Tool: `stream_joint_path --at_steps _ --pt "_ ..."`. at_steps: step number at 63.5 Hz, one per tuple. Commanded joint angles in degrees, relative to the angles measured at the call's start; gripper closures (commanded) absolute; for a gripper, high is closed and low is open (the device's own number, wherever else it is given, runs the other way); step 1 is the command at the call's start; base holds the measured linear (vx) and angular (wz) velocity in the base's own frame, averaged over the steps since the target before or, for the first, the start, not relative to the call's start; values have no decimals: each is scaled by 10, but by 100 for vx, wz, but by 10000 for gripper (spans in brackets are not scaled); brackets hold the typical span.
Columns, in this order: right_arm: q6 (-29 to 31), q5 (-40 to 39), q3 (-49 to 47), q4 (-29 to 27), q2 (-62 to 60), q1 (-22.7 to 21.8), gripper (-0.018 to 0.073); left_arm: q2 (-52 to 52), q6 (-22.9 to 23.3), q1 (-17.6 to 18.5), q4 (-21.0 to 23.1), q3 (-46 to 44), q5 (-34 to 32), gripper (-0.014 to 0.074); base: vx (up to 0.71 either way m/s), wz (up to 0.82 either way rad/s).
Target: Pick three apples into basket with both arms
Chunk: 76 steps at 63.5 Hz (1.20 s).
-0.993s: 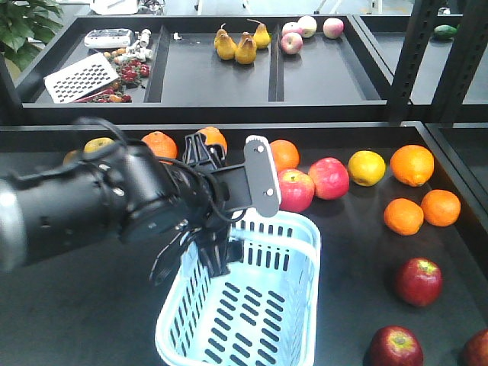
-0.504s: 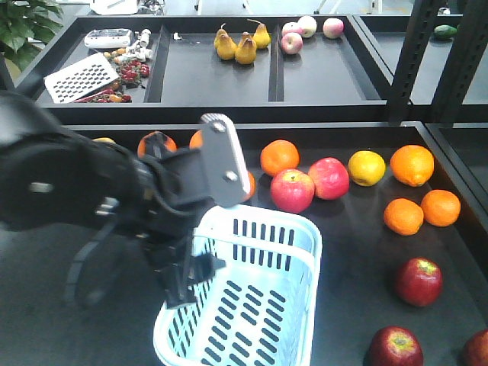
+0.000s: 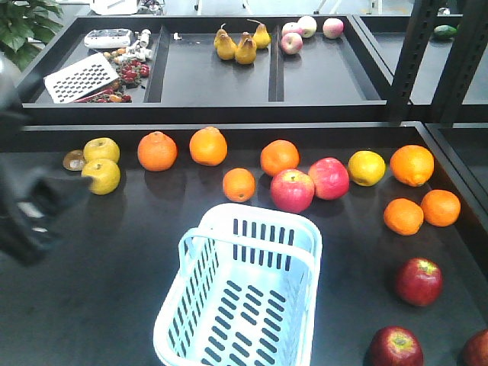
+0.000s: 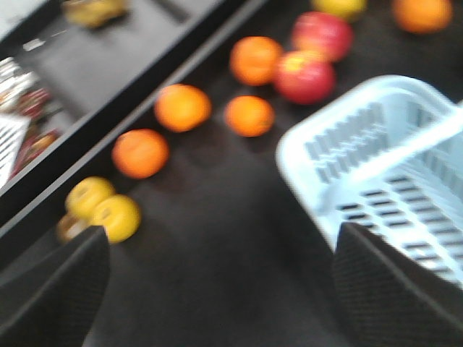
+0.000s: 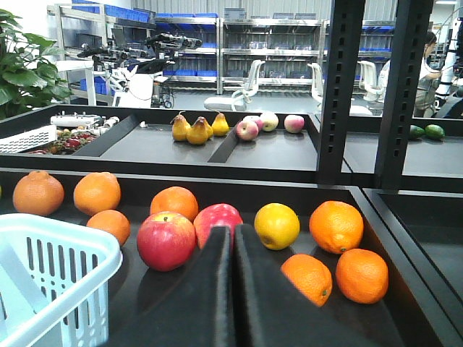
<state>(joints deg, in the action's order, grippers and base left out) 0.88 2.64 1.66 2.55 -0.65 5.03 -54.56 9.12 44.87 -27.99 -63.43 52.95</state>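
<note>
While the left end effector (image 4: 221, 249) gapes apart, the right end effector (image 5: 232, 253) is pressed together. Unopened, it might knock a dark red apple (image 3: 418, 280) rolling.

Glossy plastic basket (image 3: 252, 216), matt black table (image 3: 99, 305)

Pale blue slotted basket (image 3: 263, 215), dark red apples (image 3: 418, 281)
</note>
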Motion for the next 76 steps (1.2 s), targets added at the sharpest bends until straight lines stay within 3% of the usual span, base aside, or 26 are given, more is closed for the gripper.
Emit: stream_joint_path --at_steps 1,5,13,55,66,71,76 --pt "6 -44 8 2 -8 -4 568 47 108 1 -96 24 -25 6 0 0" --pt "6 -44 8 2 -8 -4 568 78 155 1 -135 52 -23 6 0 0" --pt "6 -44 8 2 -8 -4 568 114 194 1 -154 86 -9 6 0 0" --pt "6 -45 8 2 -8 -4 568 122 192 1 -163 96 -15 6 0 0" --pt "6 -45 8 2 -8 -4 568 123 178 1 -163 95 -45 6 0 0" --pt "6 -45 8 2 -8 -4 568 123 177 -6 -160 93 -56 6 0 -1" --pt "6 -45 8 2 -8 -4 568 123 161 -36 -141 93 -75 6 0 -1"
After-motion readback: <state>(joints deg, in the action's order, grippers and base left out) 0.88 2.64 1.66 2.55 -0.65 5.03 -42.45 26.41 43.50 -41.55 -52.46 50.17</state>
